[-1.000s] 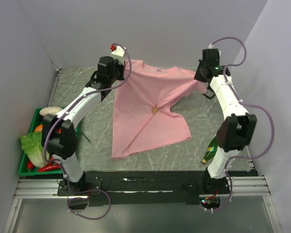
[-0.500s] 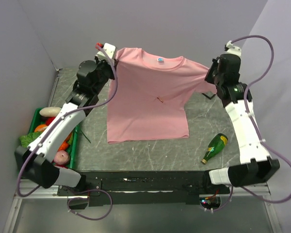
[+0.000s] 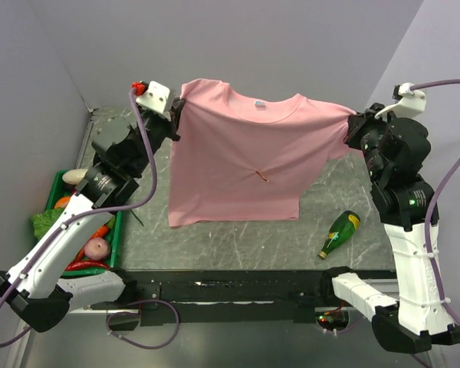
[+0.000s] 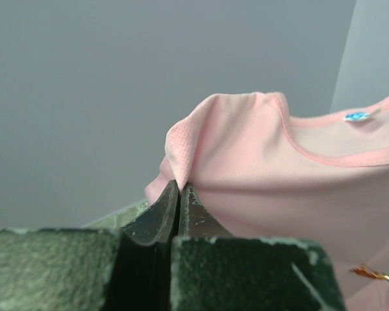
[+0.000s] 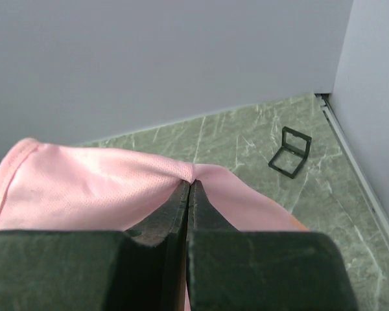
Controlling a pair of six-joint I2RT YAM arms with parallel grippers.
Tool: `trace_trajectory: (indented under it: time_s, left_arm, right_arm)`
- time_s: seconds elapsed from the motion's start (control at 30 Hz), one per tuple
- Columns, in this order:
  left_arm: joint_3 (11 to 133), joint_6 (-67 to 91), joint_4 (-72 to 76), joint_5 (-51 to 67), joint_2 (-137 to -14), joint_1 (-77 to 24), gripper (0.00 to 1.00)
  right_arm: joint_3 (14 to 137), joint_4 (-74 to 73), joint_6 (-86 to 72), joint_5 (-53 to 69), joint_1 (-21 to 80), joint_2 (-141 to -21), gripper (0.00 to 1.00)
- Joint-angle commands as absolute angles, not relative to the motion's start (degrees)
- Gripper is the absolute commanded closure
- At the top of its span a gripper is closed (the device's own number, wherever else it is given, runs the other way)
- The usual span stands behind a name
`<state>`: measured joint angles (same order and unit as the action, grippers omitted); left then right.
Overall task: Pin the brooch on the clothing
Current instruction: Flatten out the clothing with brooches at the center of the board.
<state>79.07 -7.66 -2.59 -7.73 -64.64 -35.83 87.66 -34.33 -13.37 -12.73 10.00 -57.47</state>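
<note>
The left gripper (image 4: 179,188) and right gripper (image 5: 189,185) are each clenching a shoulder of the pink T-shirt (image 3: 238,153) (fabric pinched between closed jaws), which is hanging spread between them; the orange-red brooch (image 3: 262,176) is sitting mid-chest, apparently pinned there.

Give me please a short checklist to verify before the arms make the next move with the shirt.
1. Left fingers shut on one shoulder of the T-shirt: ok.
2. Right fingers shut on the other shoulder: ok.
3. T-shirt hangs spread between both arms: ok.
4. Brooch sits on the T-shirt front: ok.
5. Brooch pin closed through the fabric: cannot tell.
6. Green bottle lies clear of the hem: ok.
</note>
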Motion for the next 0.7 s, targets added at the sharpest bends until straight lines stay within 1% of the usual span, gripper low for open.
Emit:
trace_trajectory:
  time_s: [0.0, 0.07, 0.2, 0.3, 0.43, 0.47, 0.63, 0.67]
  left_arm:
    - [79.8, -7.3, -2.3, -13.0, -65.1, -35.8, 0.99]
    - [79.1, -7.6, -0.5, -14.1, -67.0, -35.2, 0.99]
    - [78.3, -4.4, 4.1, -8.2, -72.0, -27.4, 0.99]
    - [79.0, -5.3, 7.0, -7.4, -78.1, -24.9, 0.99]
    - [82.5, -4.2, 10.1, -4.3, -89.3, -21.2, 0.99]
    - [83.1, -4.3, 10.7, -4.4, -91.1, -20.6, 0.99]
    - [86.2, -4.2, 16.6, -3.6, -101.9, -17.2, 0.99]
    - [87.0, -4.0, 17.0, -3.0, -103.5, -16.8, 0.99]
  right_arm:
    - [88.2, -33.2, -13.3, -11.5, 10.4, -60.9, 1.0]
    - [87.8, -31.6, -13.7, -11.7, 10.4, -62.9, 1.0]
    - [87.6, -28.2, -14.9, -12.0, 9.6, -70.1, 1.0]
    - [88.2, -25.1, -15.0, -12.2, 8.9, -76.1, 1.0]
    - [92.4, -22.1, -15.6, -11.4, 8.3, -85.8, 1.0]
    - [93.4, -20.9, -15.9, -11.1, 7.9, -89.8, 1.0]
    - [101.1, -18.1, -15.7, -10.4, 7.6, -101.6, 1.0]
    - [102.6, -17.8, -15.3, -10.6, 7.6, -105.4, 1.0]
